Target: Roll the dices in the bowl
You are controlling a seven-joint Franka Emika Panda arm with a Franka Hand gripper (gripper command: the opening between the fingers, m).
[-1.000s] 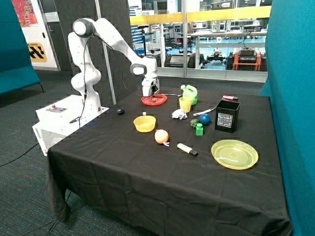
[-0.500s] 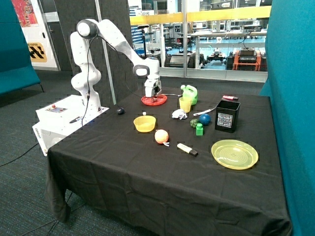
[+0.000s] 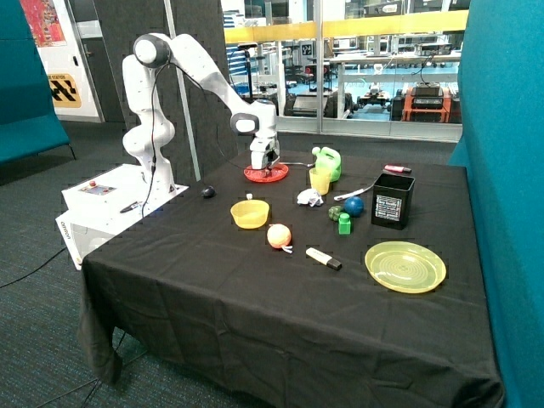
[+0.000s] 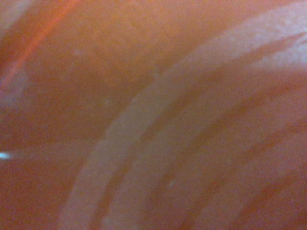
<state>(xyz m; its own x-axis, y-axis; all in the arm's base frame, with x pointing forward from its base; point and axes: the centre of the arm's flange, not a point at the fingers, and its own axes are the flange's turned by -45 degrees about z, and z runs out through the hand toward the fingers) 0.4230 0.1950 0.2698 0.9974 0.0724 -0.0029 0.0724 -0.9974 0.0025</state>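
Observation:
A yellow bowl stands near the middle of the black table, with a small white cube-like thing at its far rim. I cannot make out any other dice. My gripper is down on a red plate at the back of the table, behind the bowl. The wrist view is filled by the red plate's ridged surface, very close. Whether the gripper holds anything is hidden.
Beside the red plate are a green jug and a yellow cup. Further along stand a black box, a blue ball and a green block. Nearer the front are an orange ball, a marker and a yellow plate.
The gripper has shifted slightly along the table's back edge and lowered onto the red plate. Over the last half second it has hardly moved.

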